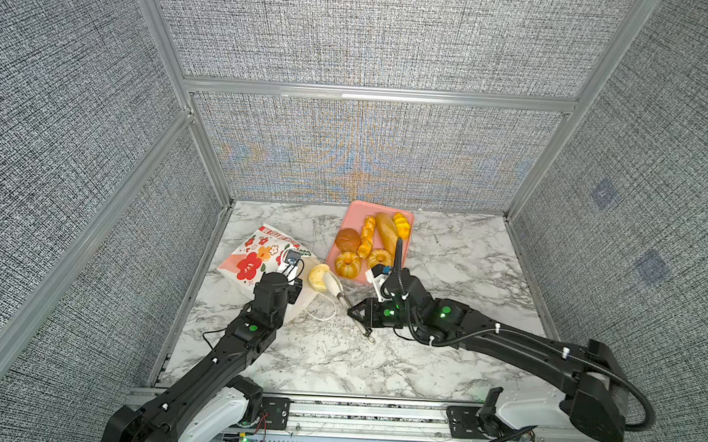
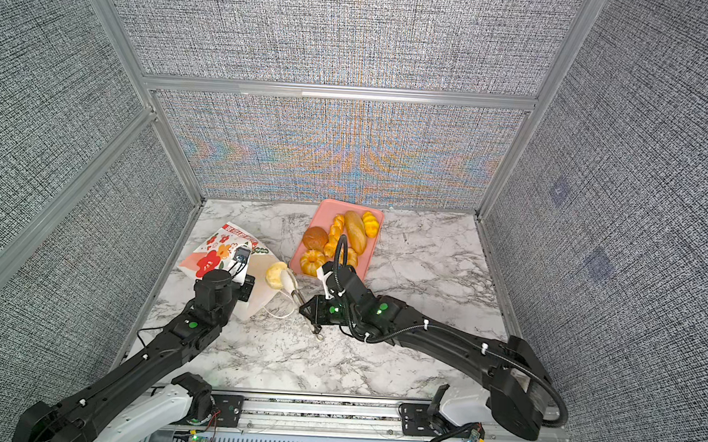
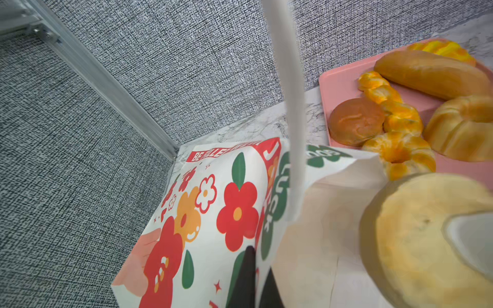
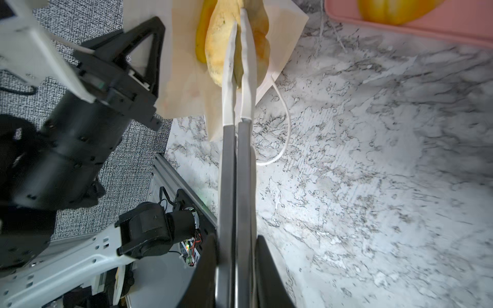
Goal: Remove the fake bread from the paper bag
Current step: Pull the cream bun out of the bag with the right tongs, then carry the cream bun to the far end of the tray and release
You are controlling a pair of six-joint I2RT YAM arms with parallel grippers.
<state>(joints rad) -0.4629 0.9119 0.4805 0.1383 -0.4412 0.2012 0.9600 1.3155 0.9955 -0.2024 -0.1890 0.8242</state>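
The paper bag lies on its side on the marble table with its mouth facing the middle. The left gripper is pinched shut on the bag's upper edge. I'd say that is to hold the mouth open and stop the bag sliding. The right gripper is clamped on a pair of tongs. Their white tips squeeze a pale bun right at the bag's mouth, over the paper lip. Six other breads sit on the pink tray just beyond, so this one probably goes there too.
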